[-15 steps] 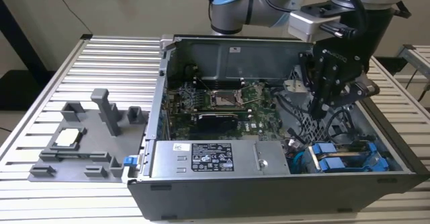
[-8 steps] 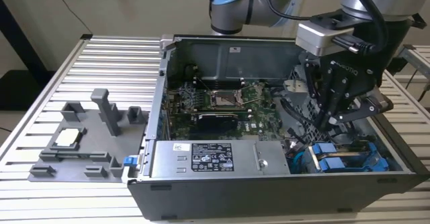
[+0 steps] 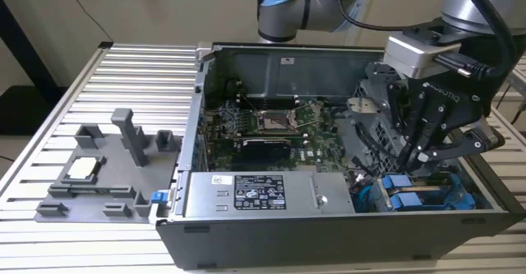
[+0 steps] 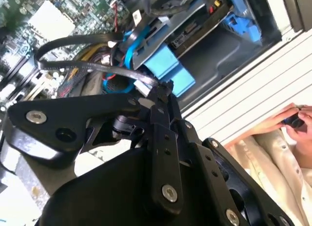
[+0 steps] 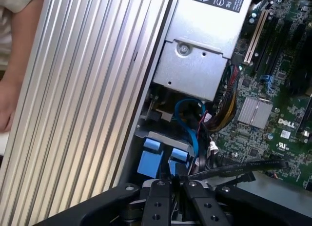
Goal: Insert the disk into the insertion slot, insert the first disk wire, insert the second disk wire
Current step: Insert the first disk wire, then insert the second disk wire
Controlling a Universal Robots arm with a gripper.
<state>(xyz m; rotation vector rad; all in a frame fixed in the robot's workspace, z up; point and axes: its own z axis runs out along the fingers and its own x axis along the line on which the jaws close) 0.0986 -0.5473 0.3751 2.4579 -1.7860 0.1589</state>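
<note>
Exterior view: an open computer case (image 3: 345, 225) lies on a slatted aluminium table (image 3: 140, 71), and the arm (image 3: 304, 3) reaches into it from above.
Gripper: its fingertips (image 3: 419, 157) are low inside the case, at the end toward the exterior view's right, just above the blue drive carriers.
Gripper state: narrow; in the second wrist view the gripper (image 4: 163, 88) has its fingers drawn together on the connector end of a black flat wire (image 4: 83, 66).
Wire: in the first wrist view the same wire (image 5: 234, 167) runs flat from the fingertips (image 5: 173, 179) out over the motherboard (image 5: 273, 104).
Disk: the disk (image 3: 403, 191) sits in the case corner near the exterior view's lower right, and its bright blue carrier is what can be seen of it; 2 blue end tabs (image 5: 148, 157) face outward in the first wrist view.
Insertion slot: the grey sheet-metal bay (image 5: 163, 139) frames the blue tabs, so the disk is already inside it.
Other cables: a blue cable (image 5: 190, 123) loops between the bay and the power supply, beside a yellow and black bundle (image 5: 226, 109).
Power supply: a silver box (image 3: 246, 194) lies along the near wall of the case, just beside the drive bay.
Fixture: a grey moulded holder (image 3: 98, 175) rests on the table at the exterior view's left, well apart from the gripper.
Person: a forearm (image 5: 14, 65) lies at the table's edge in the first wrist view, and hands (image 4: 292, 118) hold a small dark object in the second wrist view.
</note>
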